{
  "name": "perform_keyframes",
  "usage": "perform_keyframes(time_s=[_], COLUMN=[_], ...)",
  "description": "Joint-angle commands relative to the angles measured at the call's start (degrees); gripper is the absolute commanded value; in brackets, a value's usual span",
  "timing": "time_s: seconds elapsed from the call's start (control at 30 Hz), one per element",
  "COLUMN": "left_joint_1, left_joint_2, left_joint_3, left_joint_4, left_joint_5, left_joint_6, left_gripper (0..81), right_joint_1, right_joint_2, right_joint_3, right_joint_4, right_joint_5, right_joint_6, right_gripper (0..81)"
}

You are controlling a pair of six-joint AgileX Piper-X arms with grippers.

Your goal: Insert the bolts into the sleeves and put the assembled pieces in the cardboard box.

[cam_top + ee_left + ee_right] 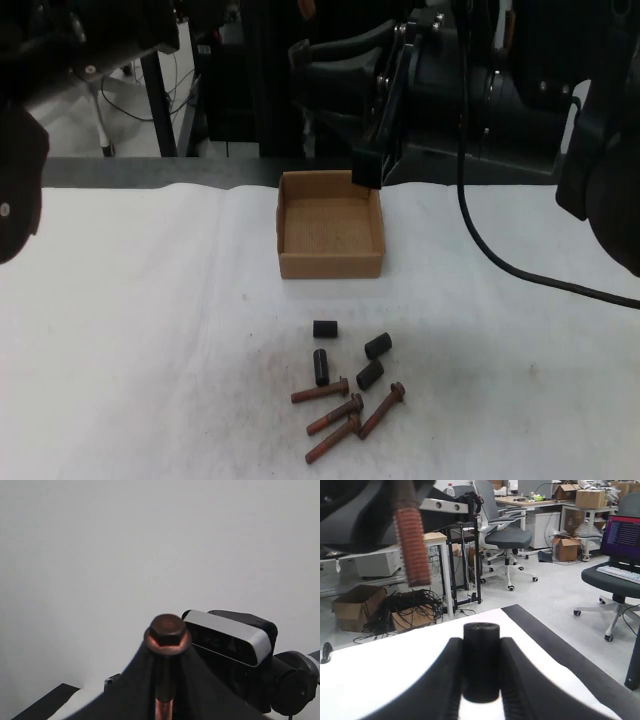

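Your left gripper (166,660) clamps a rusty bolt (167,632) just below its head, threaded tip near but apart from the black sleeve (481,655) pinched upright in your right gripper (481,690). Both look stiff, the sleeve perhaps slick: grip its sides, leaving the bore free. The cardboard box (330,266) holds no pieces yet.

bolts (320,392) copper-red | sleeves (325,328) black | cardboard box (330,266) tan | bench cover (120,350) white, grey smudge
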Motion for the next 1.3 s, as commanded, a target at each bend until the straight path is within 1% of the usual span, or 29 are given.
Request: perform_keyframes(time_s=[0.0,0.1,0.23,0.4,0.77,0.93,1.2,1.27], left_joint_1=[0.08,0.73,2.45,3.52,3.01,2.36,2.36,2.36], left_joint_2=[-0.71,-0.71,-0.71,-0.71,-0.71,-0.71,-0.71,-0.71], left_joint_3=[-0.36,-0.36,-0.36,-0.36,-0.36,-0.36,-0.36,-0.36], left_joint_4=[-0.66,0.48,5.14,5.74,5.83,5.83,9.33,10.03], left_joint_5=[0.27,0.27,0.27,0.27,0.27,1.85,2.0,2.0], left_joint_6=[1.47,2.15,5.38,5.49,5.47,5.12,5.5,7.11], left_gripper=[0.2,0.2,0.2,0.2,0.2,0.2,0.2,0.2], right_joint_1=[-0.07,-0.07,-0.07,-0.07,-0.07,-0.07,-0.07,-0.07], right_joint_2=[-0.19,-0.19,-0.19,-0.19,-0.19,-0.19,-0.19,-0.19], right_joint_3=[-0.15,-0.15,-0.15,-0.15,-0.15,-0.15,-0.15,-0.15], right_joint_4=[-0.43,-1.29,-2.51,-2.41,-2.41,-2.39,-2.39,-2.39], right_joint_5=[-1.71,-2.85,-3.25,-3.25,-3.25,-2.51,-2.51,-2.51], right_joint_6=[-0.49,-0.49,-0.49,-0.49,-0.49,-0.49,-0.49,-0.49], right_gripper=[0.8,0.8,0.8,0.8,0.8,0.8,0.8,0.8])
